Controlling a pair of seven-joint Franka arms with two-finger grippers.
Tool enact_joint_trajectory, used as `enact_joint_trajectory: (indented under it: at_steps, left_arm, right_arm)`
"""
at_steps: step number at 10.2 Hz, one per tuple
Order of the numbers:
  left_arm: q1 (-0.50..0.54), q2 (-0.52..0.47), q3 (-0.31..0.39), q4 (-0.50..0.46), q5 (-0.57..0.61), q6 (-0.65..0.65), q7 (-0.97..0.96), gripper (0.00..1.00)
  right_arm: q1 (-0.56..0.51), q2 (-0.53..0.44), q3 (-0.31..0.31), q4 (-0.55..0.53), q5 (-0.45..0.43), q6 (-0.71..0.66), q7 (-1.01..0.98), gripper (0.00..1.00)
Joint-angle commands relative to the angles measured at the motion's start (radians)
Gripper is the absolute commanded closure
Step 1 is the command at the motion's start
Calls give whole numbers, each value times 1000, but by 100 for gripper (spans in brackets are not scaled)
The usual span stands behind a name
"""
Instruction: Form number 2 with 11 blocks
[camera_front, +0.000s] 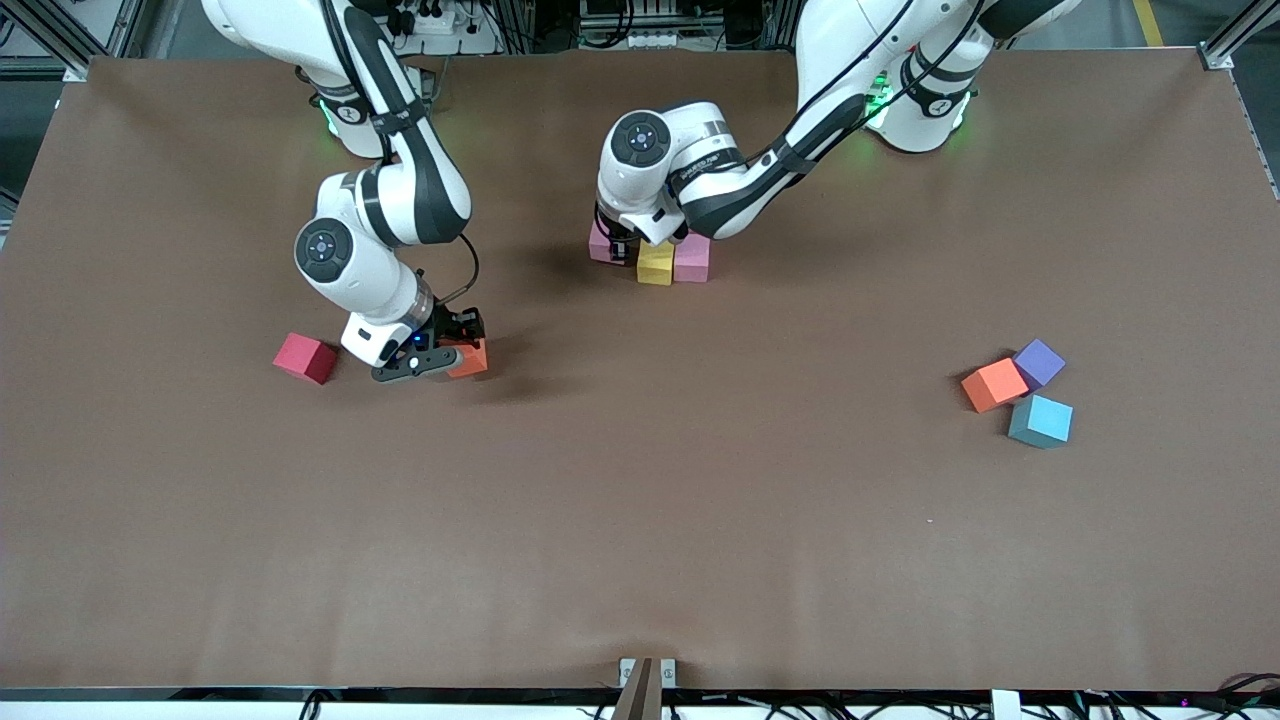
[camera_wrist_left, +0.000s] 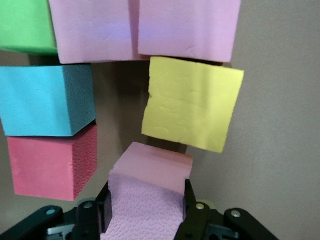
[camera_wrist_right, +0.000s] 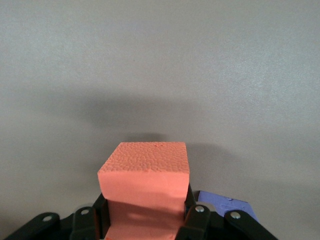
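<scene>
A cluster of touching blocks lies mid-table toward the robots' bases: pink (camera_front: 693, 258), yellow (camera_front: 655, 265) and pink (camera_front: 601, 243) show. The left wrist view shows more of it: green (camera_wrist_left: 25, 25), two pink (camera_wrist_left: 95, 30), yellow (camera_wrist_left: 192, 110), light blue (camera_wrist_left: 45, 100), red (camera_wrist_left: 50, 160). My left gripper (camera_front: 626, 246) is over the cluster, shut on a pink block (camera_wrist_left: 150, 167), with the gripper (camera_wrist_left: 147, 200) beside the yellow block. My right gripper (camera_front: 445, 352) is shut on an orange block (camera_front: 472, 358), also seen in the right wrist view (camera_wrist_right: 145, 165), low over the table toward the right arm's end.
A loose red block (camera_front: 305, 357) lies beside the right gripper. A purple block (camera_wrist_right: 227, 207) shows close by the right gripper's fingers. Toward the left arm's end lie orange (camera_front: 994, 384), purple (camera_front: 1039, 362) and light blue (camera_front: 1040, 420) blocks together.
</scene>
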Motion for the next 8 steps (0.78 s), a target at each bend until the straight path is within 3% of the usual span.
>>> enact_joint_trajectory:
  at_steps: [1, 8]
  left_arm:
    - [-12, -14, 13, -18, 56, 29, -186, 77]
    - [-15, -2, 26, -18, 59, 41, -186, 76]
  right_arm:
    - [-15, -13, 7, -4, 4, -8, -15, 84]
    - [-15, -12, 7, -4, 4, -4, -16, 84]
